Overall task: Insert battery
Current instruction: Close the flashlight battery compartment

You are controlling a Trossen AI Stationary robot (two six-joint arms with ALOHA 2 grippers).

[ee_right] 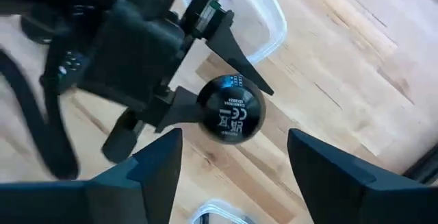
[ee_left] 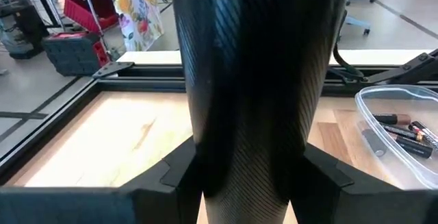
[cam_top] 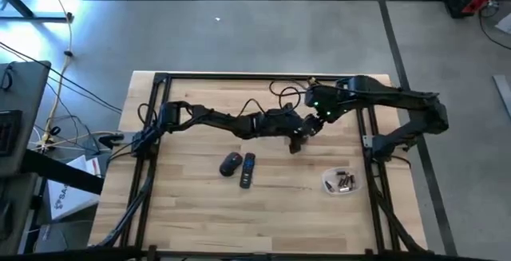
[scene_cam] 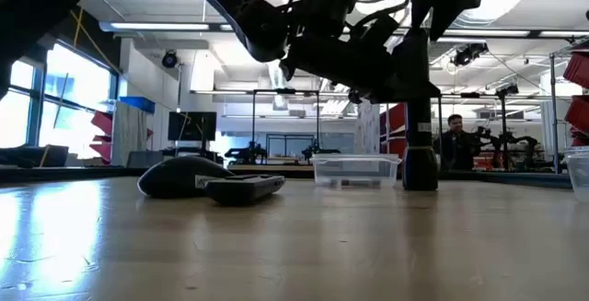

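Two dark arms are reaching over the counter (cam_top: 200,221), each ending in one tool — the left tool (cam_top: 297,143) and the right tool (cam_top: 318,119). One computer mouse (cam_top: 231,163) and one remote control (cam_top: 248,170) are lying there, and one clear tub (cam_top: 341,182) is holding several batteries (ee_left: 404,129) — at least three.

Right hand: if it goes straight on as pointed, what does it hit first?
Likely the round labelled end of the black cylinder held in the left hand; the right hand is open, depth unclear.
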